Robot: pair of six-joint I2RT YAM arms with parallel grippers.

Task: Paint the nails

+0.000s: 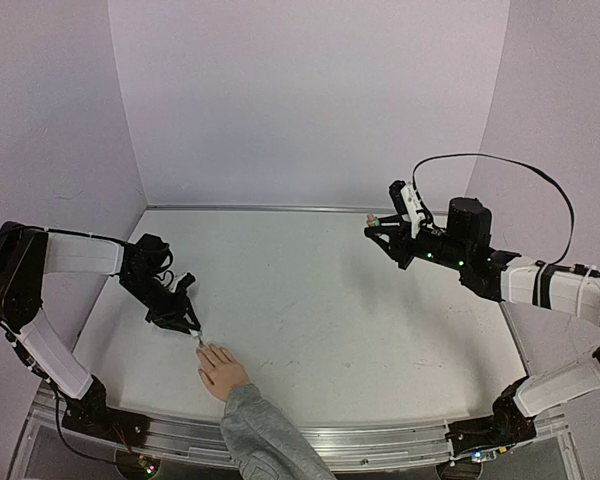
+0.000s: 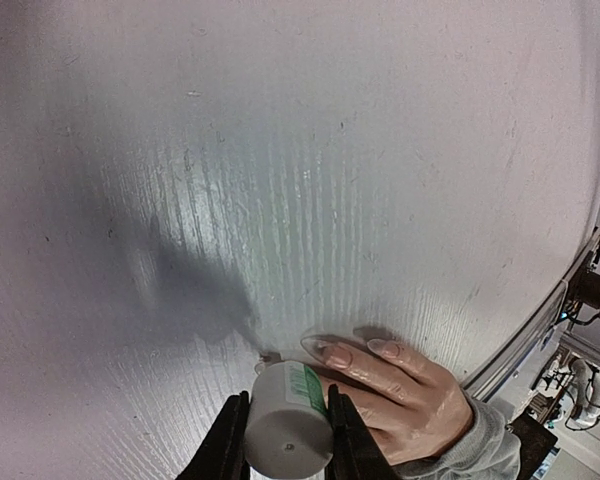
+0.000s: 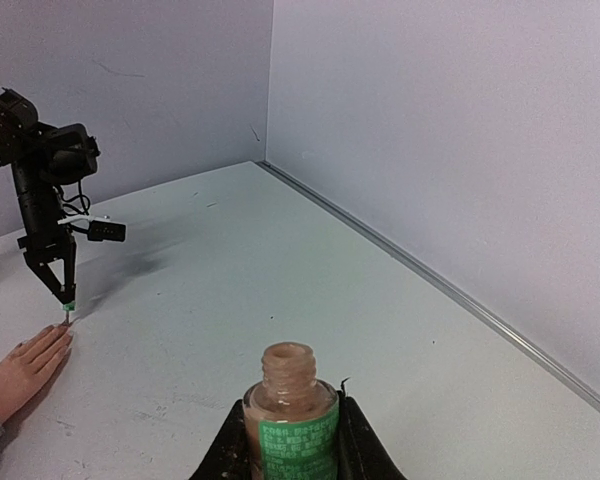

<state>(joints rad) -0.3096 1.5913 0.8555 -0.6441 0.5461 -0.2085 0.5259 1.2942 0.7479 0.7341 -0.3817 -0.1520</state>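
Near edge: flesh-coloured hand [image 1: 223, 372], grey sleeve [image 1: 260, 435], lies palm-down on the scuffed white table [image 1: 320, 300], nails [image 2: 337, 357] just beside the left gripper [image 1: 187, 322], whose fingers clamp a white brush cap [image 2: 288, 425]. Farther right, the right gripper [image 1: 378, 226] clamps an open bottle [image 3: 292, 420] above the table; pale lilac walls [image 1: 310, 100] behind.

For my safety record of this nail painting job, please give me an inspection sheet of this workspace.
Surface: white table, faint scuffs.
Job's things: hand in grey sleeve at near edge, palm down; nails showing; open bottle; white cap.
Clutter: nothing seen.
Grippers: left gripper shut on cap beside the nails; right gripper shut on bottle, above table.
Cables: black cable loops over right arm.
Surroundings: plain pale walls.
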